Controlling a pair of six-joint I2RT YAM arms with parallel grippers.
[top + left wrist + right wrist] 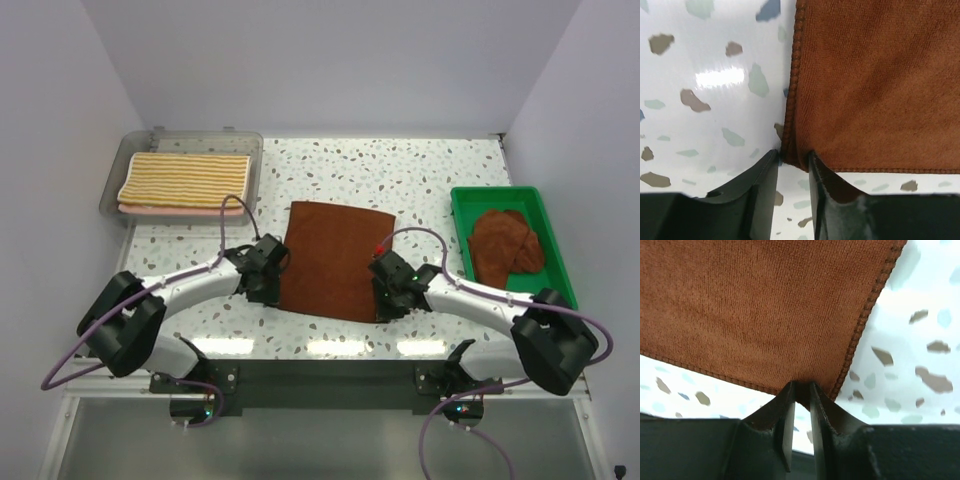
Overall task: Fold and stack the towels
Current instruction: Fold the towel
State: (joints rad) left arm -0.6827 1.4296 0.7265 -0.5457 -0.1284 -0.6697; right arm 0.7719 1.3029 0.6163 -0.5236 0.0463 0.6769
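Note:
A rust-brown towel point(335, 260) lies spread flat in the middle of the table. My left gripper point(278, 290) sits at its near left corner. In the left wrist view the left gripper point(794, 159) has that corner of the towel point(875, 85) bunched between its fingertips. My right gripper point(381, 305) is at the near right corner, and the right wrist view shows the gripper point(801, 390) part open around the towel point(755, 305) there. A second rust-brown towel point(505, 245) lies crumpled in the tray. A folded yellow-and-white striped towel point(185, 180) rests on a salmon-pink one point(170, 210) in the bin.
The clear grey bin point(190, 137) stands at the back left. The green plastic tray point(500, 192) is at the right. White walls close in the table on three sides. Purple cables loop over both arms.

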